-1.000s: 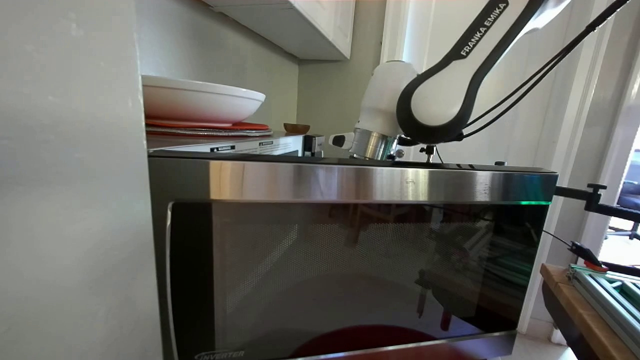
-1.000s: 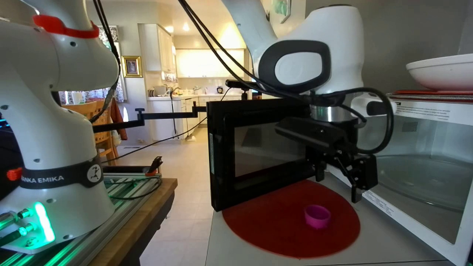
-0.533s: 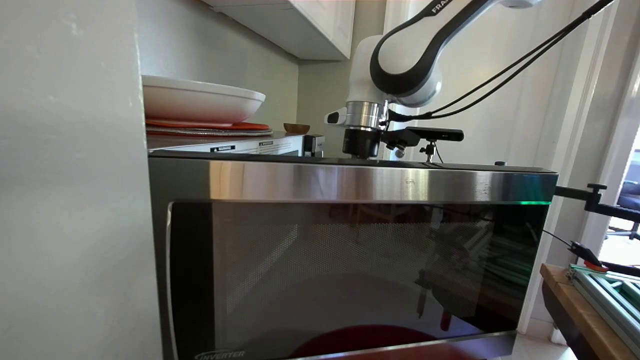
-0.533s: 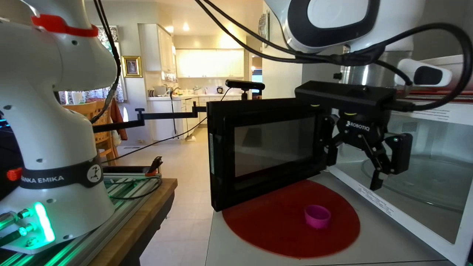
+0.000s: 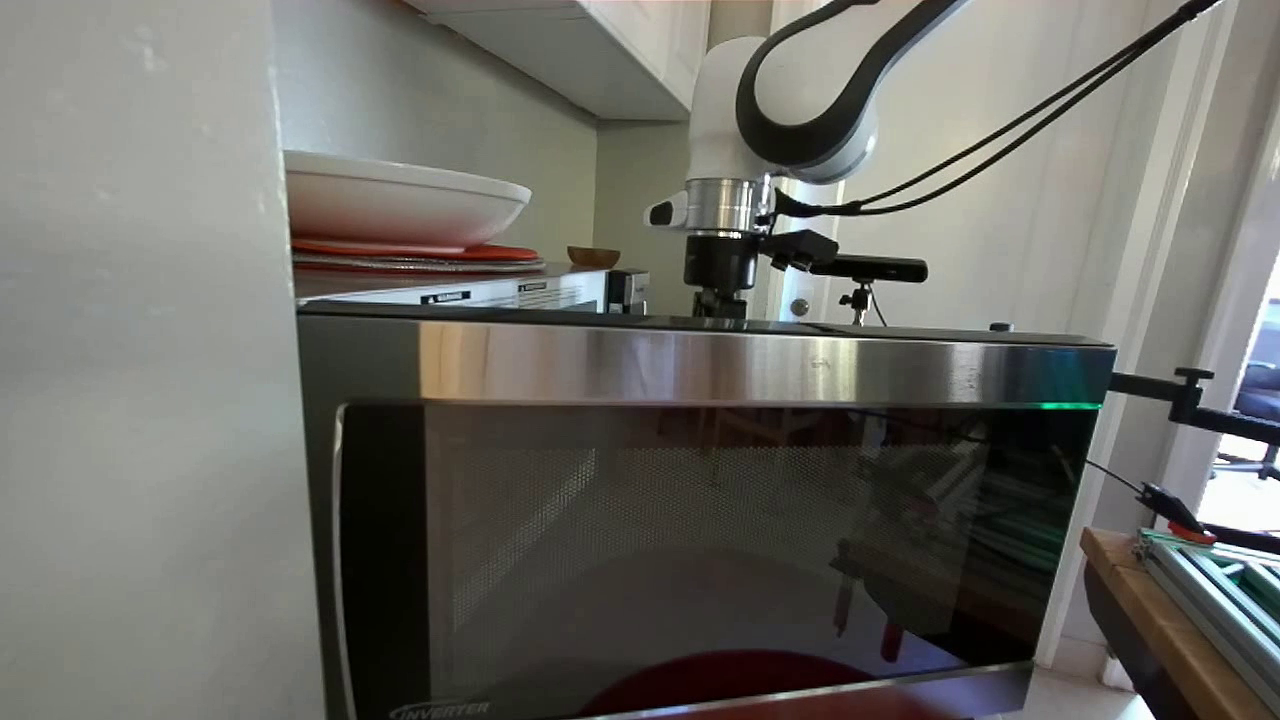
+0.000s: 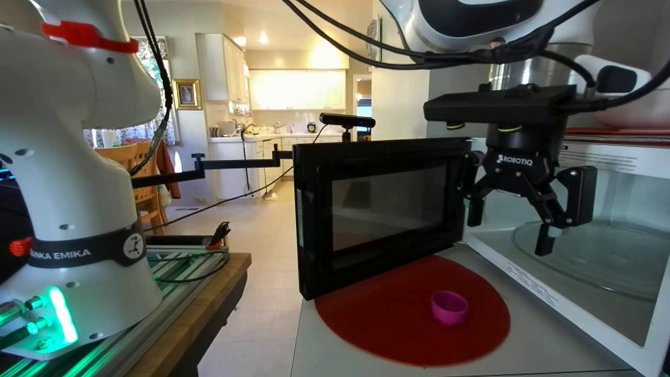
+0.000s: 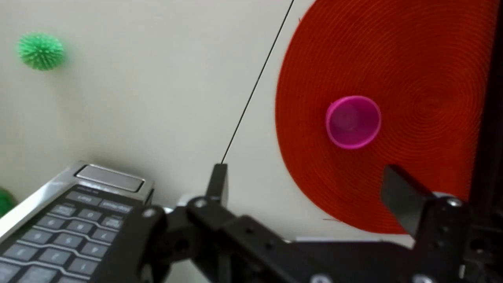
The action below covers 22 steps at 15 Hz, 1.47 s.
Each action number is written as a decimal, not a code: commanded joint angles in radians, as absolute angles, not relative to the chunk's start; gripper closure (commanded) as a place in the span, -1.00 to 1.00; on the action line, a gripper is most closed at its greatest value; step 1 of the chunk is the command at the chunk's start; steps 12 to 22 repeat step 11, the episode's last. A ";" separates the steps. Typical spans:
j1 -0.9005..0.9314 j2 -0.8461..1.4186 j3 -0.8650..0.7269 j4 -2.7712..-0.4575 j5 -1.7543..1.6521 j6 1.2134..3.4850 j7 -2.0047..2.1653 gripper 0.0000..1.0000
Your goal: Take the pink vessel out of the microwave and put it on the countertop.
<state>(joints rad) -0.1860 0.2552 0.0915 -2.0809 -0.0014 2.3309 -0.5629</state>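
Pink cup [image 6: 449, 308] upright on red mat [image 6: 366, 330], in frt of open microwave [image 5: 700, 520]; gripper [image 6: 510, 235] up nr microwave, w/ jaws wide apart.

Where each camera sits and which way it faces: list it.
An exterior view: stands outside, facing the front of the microwave door; arm visible beyond.
An exterior view: stands outside, facing the door's inside and open microwave; base, arm, open gripper visible.
Wrist view: above the gripper fingers, looking down at pink cup on red mat; fingers show.
Both exterior views share the door.
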 commanded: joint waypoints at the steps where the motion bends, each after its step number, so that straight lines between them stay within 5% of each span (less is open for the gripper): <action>1: -0.106 0.212 0.056 -2.128 -0.049 2.400 -0.411 -1.00; 8: 0.014 0.181 0.046 -2.172 -0.128 2.454 -0.091 -1.00; 22: 0.011 0.205 0.056 -2.143 -0.099 2.433 -0.128 -1.00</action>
